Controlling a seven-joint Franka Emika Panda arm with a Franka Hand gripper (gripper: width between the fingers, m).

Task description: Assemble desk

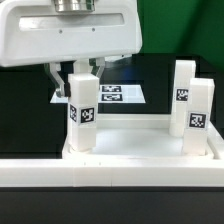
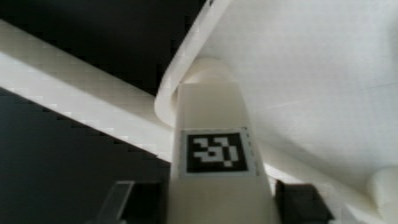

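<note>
The white tray-like tabletop [image 1: 140, 150] lies at the front of the exterior view. Three white tagged legs stand upright in it: one at the left corner [image 1: 81, 118] and two at the right, the far one [image 1: 183, 95] and the near one [image 1: 198, 108]. My gripper [image 1: 75, 80] comes down from above over the left leg, one finger on each side of its top. In the wrist view the leg [image 2: 217, 120] runs between my fingers [image 2: 128, 205] down to a round corner socket of the tabletop [image 2: 320, 110]. The gripper [image 2: 214, 197] is shut on this leg.
The marker board [image 1: 118, 95] lies flat on the black table behind the tabletop. A long white low wall [image 1: 110, 185] runs along the front, against the tabletop's near edge. The arm's white body [image 1: 60, 30] fills the top left of the exterior view.
</note>
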